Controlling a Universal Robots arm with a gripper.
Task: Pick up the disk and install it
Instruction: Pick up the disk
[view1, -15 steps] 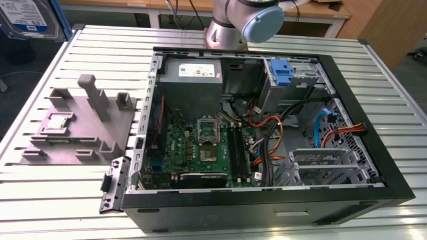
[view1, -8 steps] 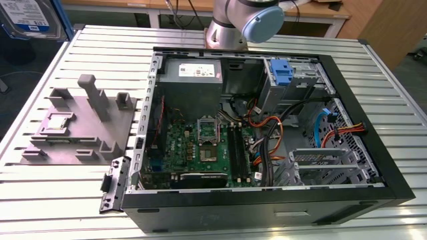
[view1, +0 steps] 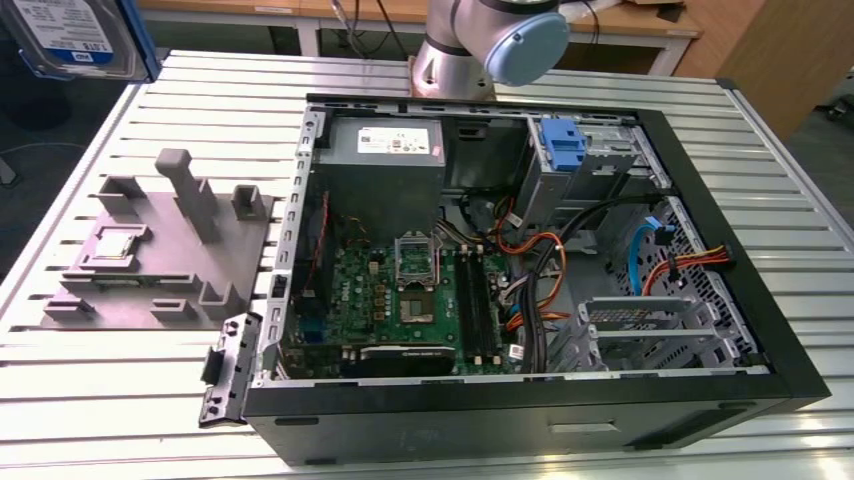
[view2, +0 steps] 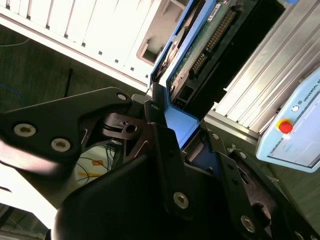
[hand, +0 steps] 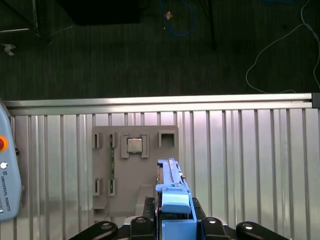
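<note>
The disk (view1: 74, 40) is lifted high over the table's far corner at the exterior view's left, its white-and-blue label and blue carrier frame facing the camera. In the first wrist view the disk (hand: 171, 192) stands edge-on above the grey fixture plate. My gripper (hand: 172, 227) is shut on its blue frame. In the second wrist view the disk (view2: 200, 47) shows its green circuit board and connector. The gripper's (view2: 187, 135) black fingers (view2: 160, 135) clamp the blue carrier.
The open computer case (view1: 694, 400) lies on the slatted table, with a motherboard, a grey power-supply box (view1: 387, 140), a blue latch (view1: 567, 150) and a metal drive cage (view1: 654, 330). A grey fixture plate (view1: 160, 250) lies beside it. A teach pendant (view2: 295, 130) sits nearby.
</note>
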